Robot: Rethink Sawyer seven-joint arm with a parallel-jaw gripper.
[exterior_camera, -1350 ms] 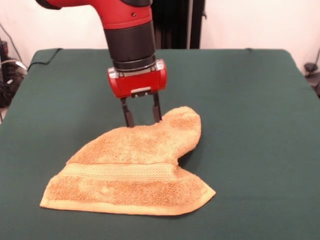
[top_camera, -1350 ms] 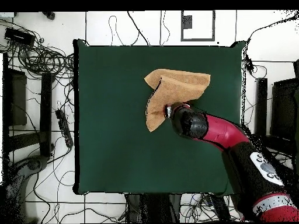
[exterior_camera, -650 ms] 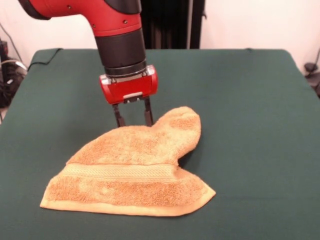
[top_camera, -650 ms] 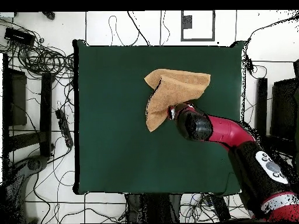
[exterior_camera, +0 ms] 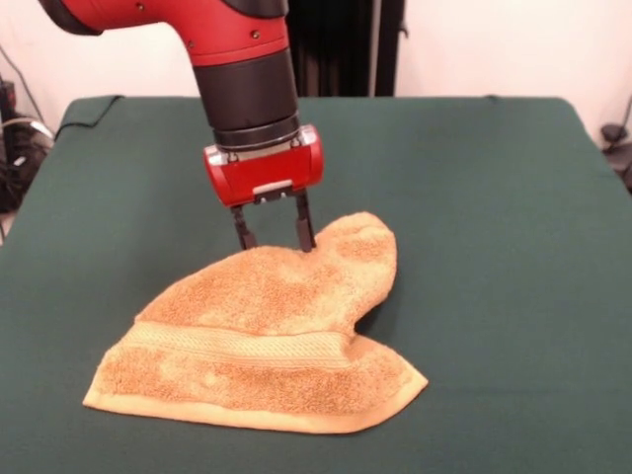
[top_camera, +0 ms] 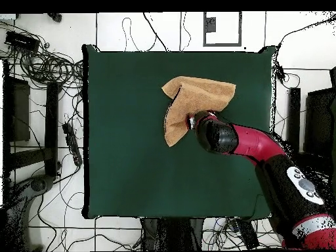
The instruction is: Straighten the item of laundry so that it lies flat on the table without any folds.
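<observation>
- The gripper [exterior_camera: 276, 237] has its two dark fingers spread apart, tips at the folded towel's [exterior_camera: 267, 336] far edge, gripping nothing.
- The towel lies rumpled on the green table [exterior_camera: 494, 247], woven band [exterior_camera: 237, 346] showing.

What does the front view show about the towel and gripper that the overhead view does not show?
Only the front view shows the gripper with fingers apart at the towel's far edge, and the woven band. Only the overhead view shows all four edges of the table and the cables on the floor around it. Both show the towel folded, not flat.
</observation>
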